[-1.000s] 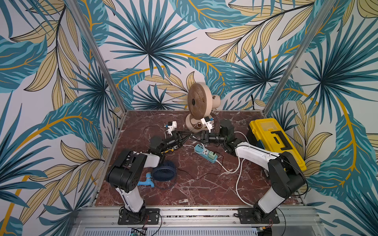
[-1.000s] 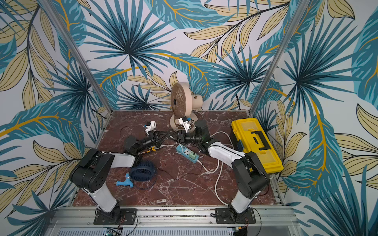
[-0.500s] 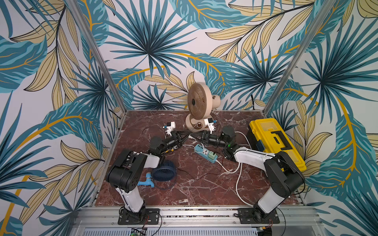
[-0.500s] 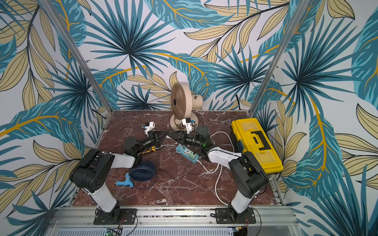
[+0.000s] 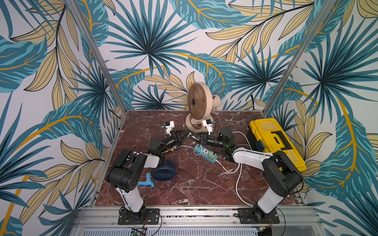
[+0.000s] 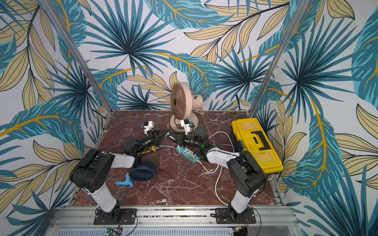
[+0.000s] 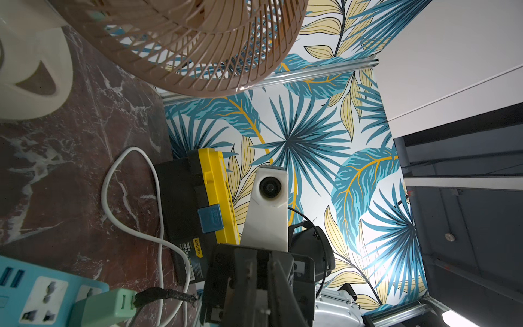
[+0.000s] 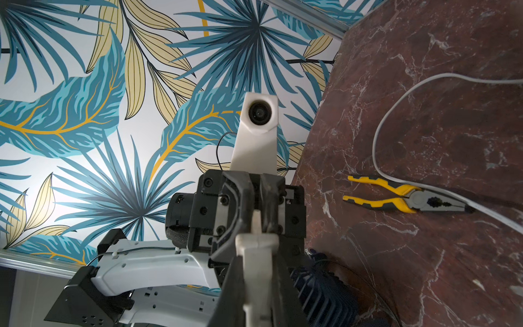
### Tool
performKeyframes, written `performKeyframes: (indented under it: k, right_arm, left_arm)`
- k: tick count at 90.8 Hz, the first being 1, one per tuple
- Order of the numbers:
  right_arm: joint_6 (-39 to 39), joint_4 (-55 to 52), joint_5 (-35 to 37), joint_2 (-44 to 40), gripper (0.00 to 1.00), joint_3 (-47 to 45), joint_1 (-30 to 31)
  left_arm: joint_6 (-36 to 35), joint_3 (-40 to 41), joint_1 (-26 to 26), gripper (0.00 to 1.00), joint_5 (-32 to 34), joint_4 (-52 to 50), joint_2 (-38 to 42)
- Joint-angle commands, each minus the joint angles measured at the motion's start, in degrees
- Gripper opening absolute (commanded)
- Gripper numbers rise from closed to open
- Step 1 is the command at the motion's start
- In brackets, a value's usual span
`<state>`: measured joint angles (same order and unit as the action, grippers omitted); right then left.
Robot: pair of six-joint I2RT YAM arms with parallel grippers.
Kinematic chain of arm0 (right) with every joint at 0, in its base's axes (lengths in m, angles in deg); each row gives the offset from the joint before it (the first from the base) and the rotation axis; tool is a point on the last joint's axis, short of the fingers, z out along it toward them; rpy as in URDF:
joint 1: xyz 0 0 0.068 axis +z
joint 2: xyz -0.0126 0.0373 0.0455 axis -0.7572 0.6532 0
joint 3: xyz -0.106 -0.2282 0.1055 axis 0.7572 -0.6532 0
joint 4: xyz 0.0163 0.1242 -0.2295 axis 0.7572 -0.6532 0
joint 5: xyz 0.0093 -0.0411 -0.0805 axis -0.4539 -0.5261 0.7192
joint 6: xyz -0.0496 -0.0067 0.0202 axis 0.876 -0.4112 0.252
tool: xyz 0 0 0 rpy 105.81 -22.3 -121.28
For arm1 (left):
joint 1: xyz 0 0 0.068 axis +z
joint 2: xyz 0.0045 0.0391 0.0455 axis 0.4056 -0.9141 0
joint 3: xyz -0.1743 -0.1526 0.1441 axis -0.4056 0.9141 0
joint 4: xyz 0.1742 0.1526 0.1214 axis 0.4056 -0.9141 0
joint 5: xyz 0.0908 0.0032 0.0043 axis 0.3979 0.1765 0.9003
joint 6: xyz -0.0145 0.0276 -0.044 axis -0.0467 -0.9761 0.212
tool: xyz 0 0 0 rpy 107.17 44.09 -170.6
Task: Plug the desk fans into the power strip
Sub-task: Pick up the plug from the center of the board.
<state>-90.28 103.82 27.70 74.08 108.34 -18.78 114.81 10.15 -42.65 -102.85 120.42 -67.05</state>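
Right gripper point(image 5: 191, 136) closed on plug point(image 8: 254, 246) — power strip point(image 5: 205, 153) diagonal, cord point(image 5: 224, 168) end nearest.

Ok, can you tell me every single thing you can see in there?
desk fan: one, beige, back of the table
power strip: one, light blue, table's middle
adapter: one, green, plugged into the power strip
cords: at least two, white, looping around the power strip
toolbox: one, yellow and black, table's right edge
small fan: one, dark blue, front left
tap: one, blue, beside the small fan
pliers: one pair, yellow and black, left of the power strip
thin cables: several, black, trailing over the table
plug: one, white, in the right tool
table: one, red-brown marble, under everything
left tool: one, black, slightly open at the plug's tip
right tool: one, black, shut on the plug
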Motion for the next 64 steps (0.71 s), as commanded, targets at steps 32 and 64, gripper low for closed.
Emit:
performKeyframes:
  k: [32, 64]
  right_arm:
    - [20.7, -46.6, 16.8, -14.1, 0.0, 8.7, 0.6]
    - [13.4, -63.7, 28.8, -12.6, 0.0, 19.1, 2.0]
  left_arm:
    - [-25.5, 4.9, 0.1, 1.0, 2.8, -32.8, 11.5]
    - [-59.1, 1.8, -15.2, 1.0, 36.5, -75.2, 30.4]
